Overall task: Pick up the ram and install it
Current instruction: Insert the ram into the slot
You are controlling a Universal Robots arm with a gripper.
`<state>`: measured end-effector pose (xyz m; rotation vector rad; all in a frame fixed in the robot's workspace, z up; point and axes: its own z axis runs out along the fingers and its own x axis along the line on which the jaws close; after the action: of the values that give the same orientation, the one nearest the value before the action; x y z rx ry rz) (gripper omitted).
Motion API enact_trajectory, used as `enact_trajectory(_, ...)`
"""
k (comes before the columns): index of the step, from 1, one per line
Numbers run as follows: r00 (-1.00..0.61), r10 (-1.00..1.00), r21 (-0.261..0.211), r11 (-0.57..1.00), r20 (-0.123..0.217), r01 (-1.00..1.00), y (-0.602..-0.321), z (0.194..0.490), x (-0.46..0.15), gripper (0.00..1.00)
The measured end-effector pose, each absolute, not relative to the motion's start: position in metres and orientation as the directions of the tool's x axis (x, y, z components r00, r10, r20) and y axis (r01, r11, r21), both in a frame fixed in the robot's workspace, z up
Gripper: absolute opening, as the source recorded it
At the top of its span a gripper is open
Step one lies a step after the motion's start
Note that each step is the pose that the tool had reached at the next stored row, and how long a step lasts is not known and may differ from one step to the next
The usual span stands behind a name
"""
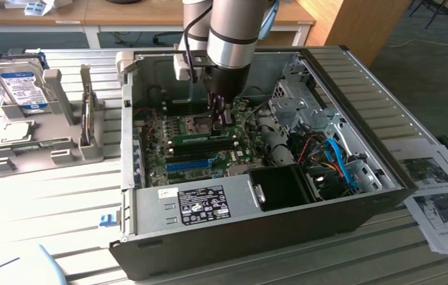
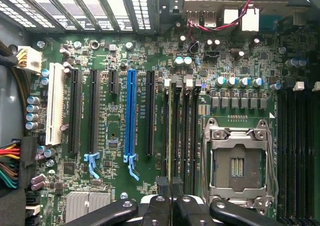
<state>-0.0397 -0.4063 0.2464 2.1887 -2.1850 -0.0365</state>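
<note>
Slatted metal table (image 1: 50,202), desks behind. Open PC case (image 1: 247,237) lying on its side, printed sheets (image 1: 441,196) at the exterior view's right. The grey parts holder (image 1: 34,151) at the exterior view's left has the hard drive (image 1: 19,83) in it.

My gripper (image 2: 170,185) is down inside the case over the motherboard, fingers drawn together with barely a slit between them.

The ram (image 2: 173,131) is on the board, standing edge-up in one of the black memory slots between the CPU socket (image 2: 239,161) and the blue PCIe slot (image 2: 131,110). In the exterior view it's the green strip (image 1: 202,140) just below my gripper (image 1: 224,119). My fingertips sit right over one end of it. Can't tell if I'm pinching the top edge or only bearing on it.

Progress, my read: pick is done and the stick is in its slot, so we're late in the install. Open item is full seating. I can't make out the slot latches, so can't confirm it's locked.
</note>
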Motion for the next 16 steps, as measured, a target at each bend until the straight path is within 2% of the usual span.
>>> enact_trajectory(16,0.002,-1.000,0.051,-0.001,0.018,-0.999,-0.4067,0.2439,-0.0351,0.11)
